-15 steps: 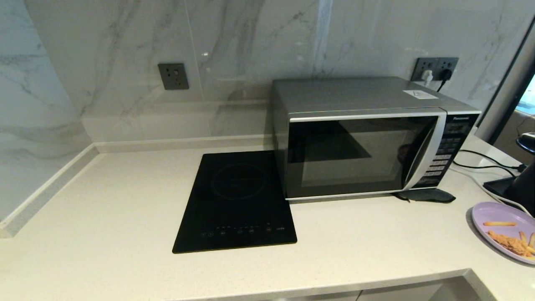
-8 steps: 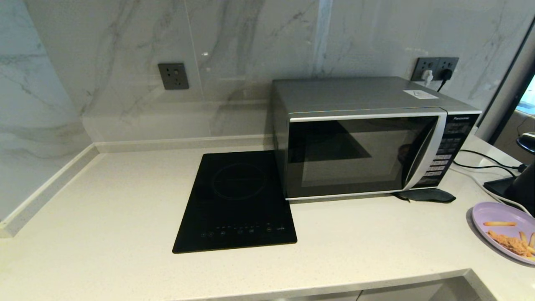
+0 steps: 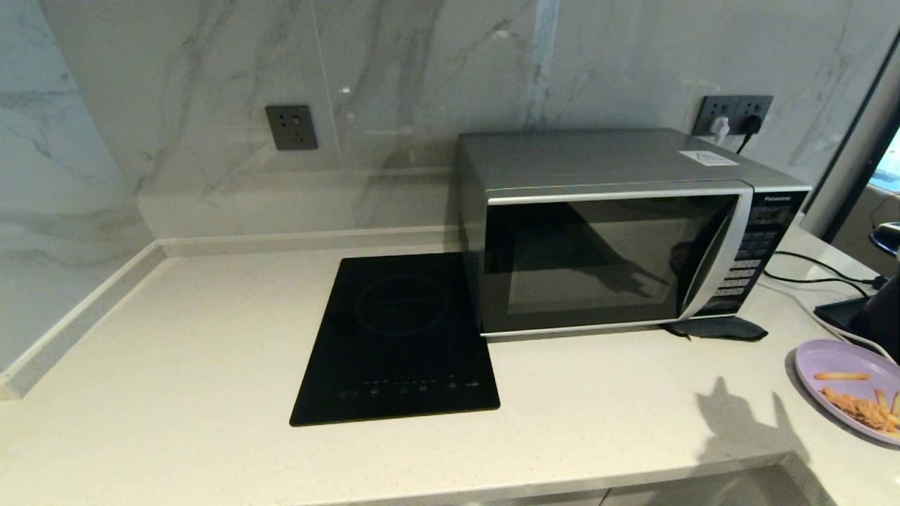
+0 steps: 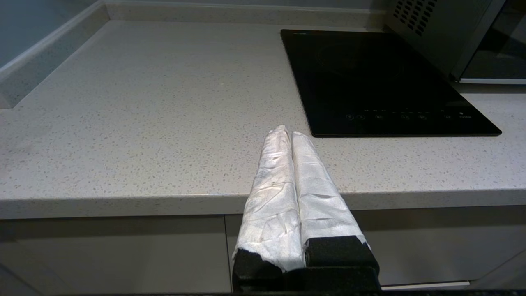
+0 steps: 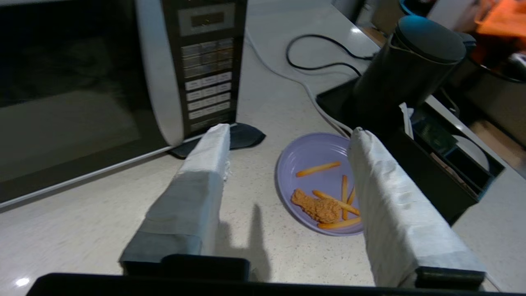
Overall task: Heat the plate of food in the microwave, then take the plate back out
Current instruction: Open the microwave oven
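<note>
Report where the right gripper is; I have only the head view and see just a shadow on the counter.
Observer: The right gripper hovers over the counter before the microwave, fingers open, holding nothing.
Operator: Place the plate of food relative to it.
Observer: The plate of food lies on the counter well below the fingertips, untouched.
Operator: Check the left gripper.
Observer: The left gripper is shut and empty, at the counter's front edge near the hob.
</note>
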Motion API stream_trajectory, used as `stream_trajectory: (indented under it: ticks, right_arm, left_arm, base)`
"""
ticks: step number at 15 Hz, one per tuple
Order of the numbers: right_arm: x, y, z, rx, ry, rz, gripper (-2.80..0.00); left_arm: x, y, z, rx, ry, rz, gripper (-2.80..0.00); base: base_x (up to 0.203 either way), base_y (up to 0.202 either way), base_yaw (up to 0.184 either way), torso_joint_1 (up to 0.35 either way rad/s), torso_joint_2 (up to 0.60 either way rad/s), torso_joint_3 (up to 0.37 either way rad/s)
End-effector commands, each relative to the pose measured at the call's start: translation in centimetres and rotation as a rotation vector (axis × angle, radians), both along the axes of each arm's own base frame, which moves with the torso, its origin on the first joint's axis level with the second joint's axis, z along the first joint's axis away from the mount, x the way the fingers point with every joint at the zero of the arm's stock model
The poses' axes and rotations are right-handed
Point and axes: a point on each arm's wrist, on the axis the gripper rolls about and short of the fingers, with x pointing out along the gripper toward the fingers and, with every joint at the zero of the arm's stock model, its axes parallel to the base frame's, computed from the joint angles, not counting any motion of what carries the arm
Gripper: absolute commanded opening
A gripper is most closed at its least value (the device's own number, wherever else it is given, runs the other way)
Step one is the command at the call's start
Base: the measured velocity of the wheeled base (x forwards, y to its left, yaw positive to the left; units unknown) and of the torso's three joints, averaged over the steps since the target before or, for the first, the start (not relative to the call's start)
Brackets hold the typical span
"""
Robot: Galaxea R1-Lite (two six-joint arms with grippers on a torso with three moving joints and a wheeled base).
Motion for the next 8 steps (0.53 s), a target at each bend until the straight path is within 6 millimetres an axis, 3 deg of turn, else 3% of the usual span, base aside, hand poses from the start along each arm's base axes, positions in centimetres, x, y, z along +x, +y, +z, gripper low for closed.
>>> stream_trajectory:
  ticks: [1, 4, 8]
  right_arm:
    - [6.3, 1.6, -3.1, -0.063, 0.152, -0.100, 0.00]
    - [9.8, 4.6, -4.0, -0.133, 0.168, -0.182, 0.00]
    - [10.4, 6.3, -4.2, -0.160, 0.168, -0.183, 0.00]
  left_arm:
    - [0.0, 0.0, 0.0, -0.001, 0.001, 0.001, -2.80]
    - [0.0, 0.0, 0.0, -0.001, 0.001, 0.001, -2.80]
    - [0.0, 0.0, 0.0, -0.001, 0.001, 0.001, -2.80]
  base:
    - [0.000, 0.000, 0.000, 0.000, 0.00, 0.000]
    - [0.000, 0.000, 0.000, 0.000, 0.00, 0.000]
    - [0.000, 0.000, 0.000, 0.000, 0.00, 0.000]
